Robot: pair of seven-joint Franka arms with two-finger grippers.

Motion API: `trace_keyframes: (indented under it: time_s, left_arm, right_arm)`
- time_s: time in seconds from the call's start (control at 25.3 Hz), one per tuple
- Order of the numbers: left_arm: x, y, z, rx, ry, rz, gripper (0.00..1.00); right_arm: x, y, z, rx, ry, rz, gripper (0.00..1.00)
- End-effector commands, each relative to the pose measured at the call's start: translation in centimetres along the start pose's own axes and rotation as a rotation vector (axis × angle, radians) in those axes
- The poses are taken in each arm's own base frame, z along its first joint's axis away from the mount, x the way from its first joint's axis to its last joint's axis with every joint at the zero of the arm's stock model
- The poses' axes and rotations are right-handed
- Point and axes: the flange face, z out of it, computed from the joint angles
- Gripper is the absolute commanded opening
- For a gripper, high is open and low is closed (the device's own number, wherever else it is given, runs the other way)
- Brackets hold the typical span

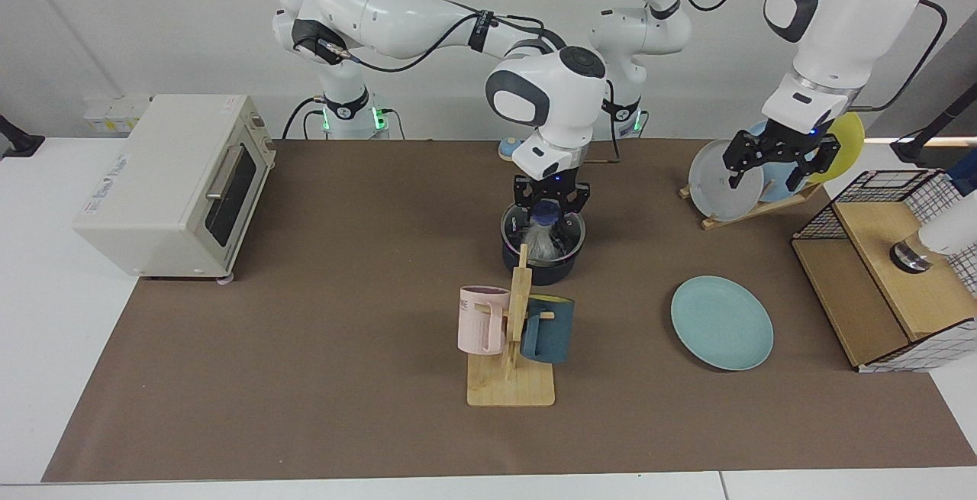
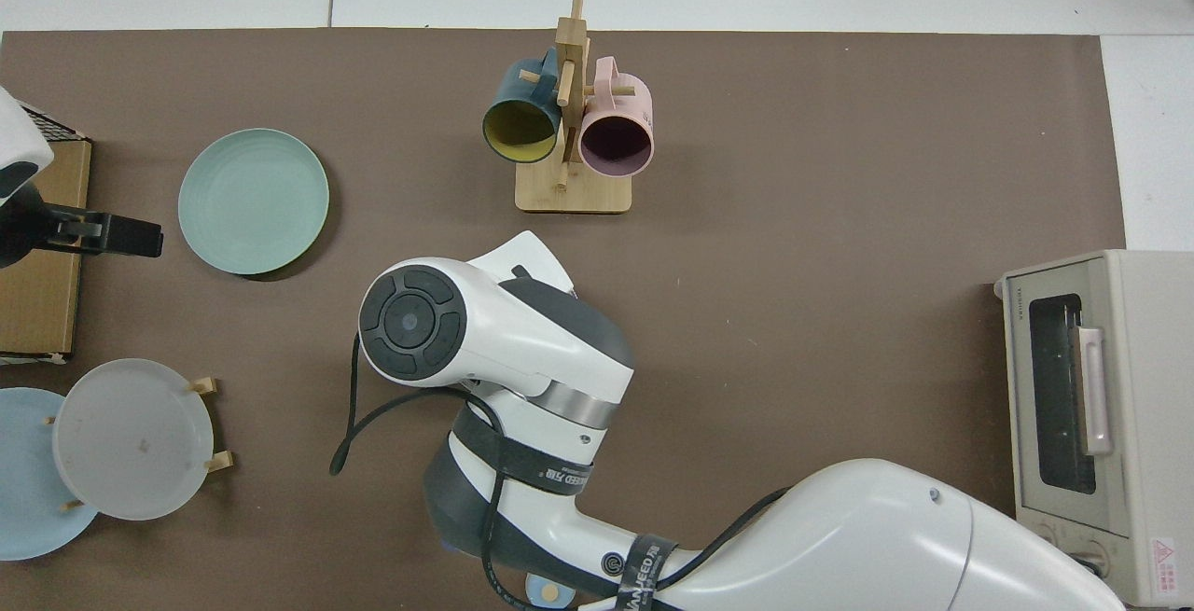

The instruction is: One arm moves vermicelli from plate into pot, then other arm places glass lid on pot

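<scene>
Facing view, left to right. Right gripper (image 1: 551,206): jaws clenched on the lid (image 1: 543,230) by its blue knob, lid at or just above the pot (image 1: 542,265) rim; vermicelli (image 1: 539,245) inside. Lid, judged: glass, rigid, breakable, slick-rimmed; the knob is the only safe hold. Plate (image 1: 722,322): bare, on the bench. Left gripper (image 1: 779,158): raised by the plate rack (image 1: 752,208), waiting, jaws spread, holding nothing.

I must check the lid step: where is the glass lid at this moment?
In the facing view, the glass lid sits on the pot at the table's middle, behind the mug rack, its knob between the right gripper jaws.
</scene>
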Motion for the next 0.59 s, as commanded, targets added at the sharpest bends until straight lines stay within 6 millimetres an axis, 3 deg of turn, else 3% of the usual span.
trace_keyframes:
  time_s: [0.0, 0.55]
  left_arm:
    - [-0.6, -0.2, -0.7, -0.040, -0.004, -0.026, 1.00]
    - [-0.1, 2.9, -1.5, -0.040, 0.009, 0.028, 1.00]
  right_arm:
    - [0.1, 0.6, 0.1, 0.011, 0.029, 0.005, 0.00]
    - [0.1, 0.8, 1.4, 0.013, 0.020, 0.007, 0.00]
